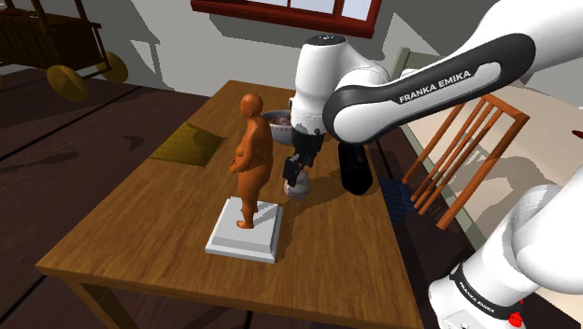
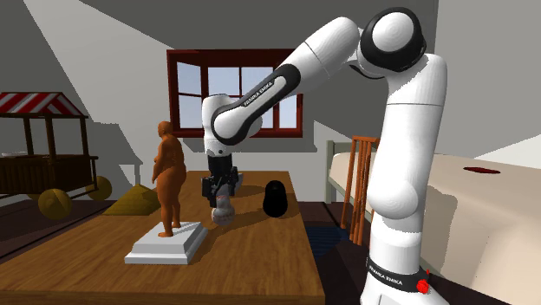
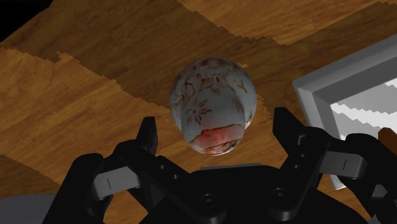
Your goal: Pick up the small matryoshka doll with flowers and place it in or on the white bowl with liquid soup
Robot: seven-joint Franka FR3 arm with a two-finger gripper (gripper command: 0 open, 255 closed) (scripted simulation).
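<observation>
The small matryoshka doll (image 3: 213, 105) is whitish with brown flower patterns and a reddish patch. It stands on the wooden table (image 1: 140, 224) beside the statue. My gripper (image 3: 216, 137) hangs right over the doll, open. Its fingers (image 3: 147, 137) stand apart on either side of the doll and do not touch it. In the shoulder view the gripper (image 1: 297, 174) sits just above the doll (image 1: 299, 189); the second exterior view shows the gripper (image 2: 218, 192) and the doll (image 2: 223, 212) likewise. The bowl (image 1: 278, 119) with reddish contents lies farther back, partly hidden by the statue and the arm.
An orange figure statue (image 1: 250, 154) on a pale square base (image 1: 245, 236) stands close to the doll. A black rounded object (image 1: 355, 173) is on the doll's other side. An olive pyramid-shaped object stands on the table. A wooden chair (image 1: 467, 154) stands beside it.
</observation>
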